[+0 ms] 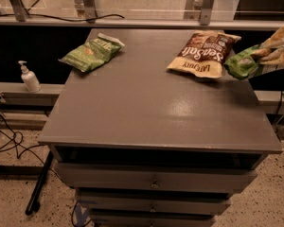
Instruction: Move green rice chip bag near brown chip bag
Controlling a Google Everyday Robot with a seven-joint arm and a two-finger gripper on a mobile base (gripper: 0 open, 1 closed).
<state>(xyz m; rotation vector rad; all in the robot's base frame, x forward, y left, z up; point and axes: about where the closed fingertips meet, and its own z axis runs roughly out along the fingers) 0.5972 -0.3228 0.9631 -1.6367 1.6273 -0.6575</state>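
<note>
Green rice chip bag (239, 66) held in the gripper (262, 56), just to the right of the brown chip bag (203, 54).

The gripper reaches in from the right of the brown chip bag, and its pale fingers (270, 51) are clamped on the right end of the green rice chip bag. The crumpled bag sticks out leftward from the fingers toward the brown bag, and its near end is close beside the brown bag's cream-yellow end; whether the two touch cannot be told. The brown chip bag lies flat on the grey table (151, 112), its cream end toward the front. Well to the left of it lies a smaller olive-green bag (91, 54), and farther left, off the table, stands a white pump bottle (29, 77).
</note>
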